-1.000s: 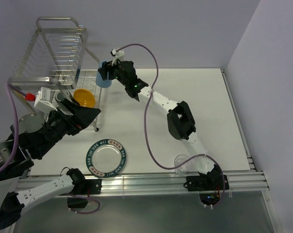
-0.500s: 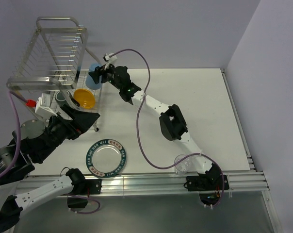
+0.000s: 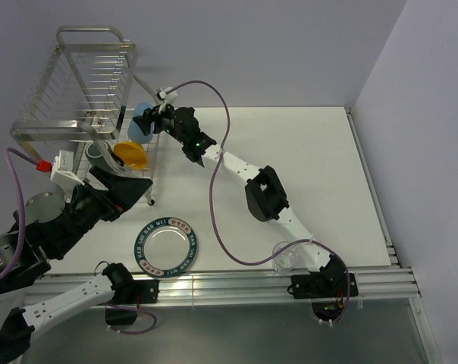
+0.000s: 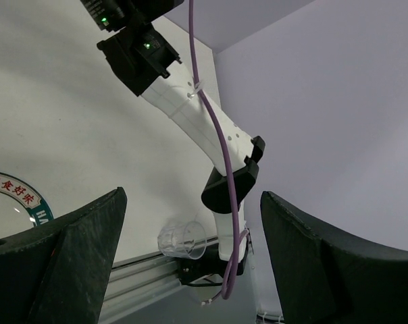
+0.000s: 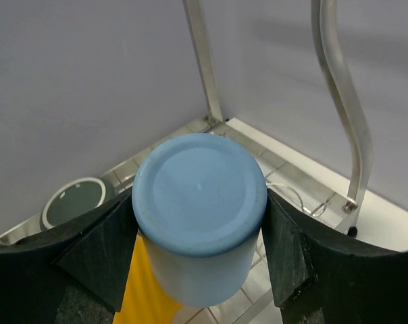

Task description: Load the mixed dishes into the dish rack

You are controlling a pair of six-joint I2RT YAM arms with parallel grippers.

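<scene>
My right gripper (image 3: 152,121) is shut on the light blue cup (image 3: 141,122), held bottom-out at the right edge of the chrome dish rack (image 3: 83,83). In the right wrist view the cup (image 5: 198,202) sits between both fingers, above the orange-yellow bowl (image 5: 146,291) and beside the green-grey mug (image 5: 71,202). The bowl (image 3: 132,154) and the mug (image 3: 98,152) sit on the rack's lower tier. The silver plate with the green lettered rim (image 3: 166,244) lies on the table. The clear glass (image 3: 284,256) lies near the right arm's base. My left gripper (image 3: 130,184) is open and empty.
The left wrist view shows the glass (image 4: 182,239), a piece of the plate's rim (image 4: 18,192) and the right arm (image 4: 190,115). Rack uprights (image 5: 200,61) stand close behind the cup. A purple cable (image 3: 225,174) loops off the right arm. The wall is just behind the rack.
My right gripper has carried the blue cup leftward to the rack's edge, over the bowl. My left arm has drawn back a little toward the near left.
</scene>
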